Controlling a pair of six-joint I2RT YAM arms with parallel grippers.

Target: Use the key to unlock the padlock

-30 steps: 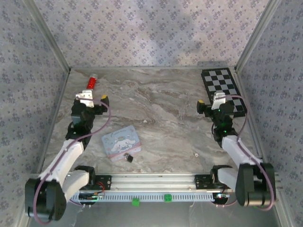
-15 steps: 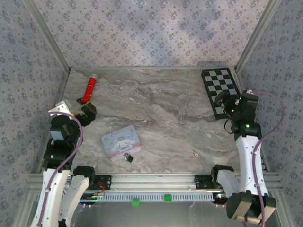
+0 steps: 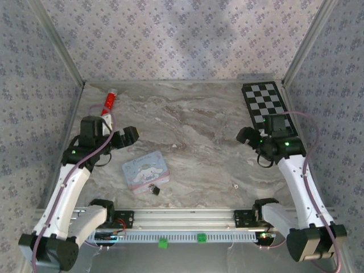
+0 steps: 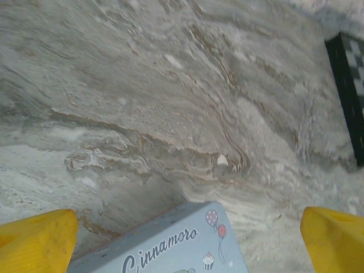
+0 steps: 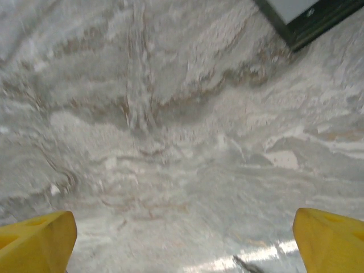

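Note:
The padlock (image 3: 153, 189), a tiny dark block, lies on the marble table at the middle of the near edge of the pastel tin (image 3: 145, 169). The key (image 3: 235, 185) is a pale speck on the marble, well right of the padlock. My left gripper (image 3: 122, 138) hovers beyond the tin's far left side, open and empty; in the left wrist view its yellow fingertips (image 4: 35, 242) stand wide apart with the tin's corner (image 4: 170, 244) between them. My right gripper (image 3: 244, 136) is open over bare marble, far side of the key; its yellow fingertips (image 5: 333, 239) are spread wide.
A red tube (image 3: 107, 102) lies at the far left near the wall. A checkerboard plate (image 3: 267, 105) sits at the far right, its corner (image 5: 307, 20) in the right wrist view. Patterned walls enclose the table on three sides.
The left arm has swung in from the left wall toward the tin. The right arm has swung left from the right wall, off the checkerboard. Padlock, key and tin have not moved.

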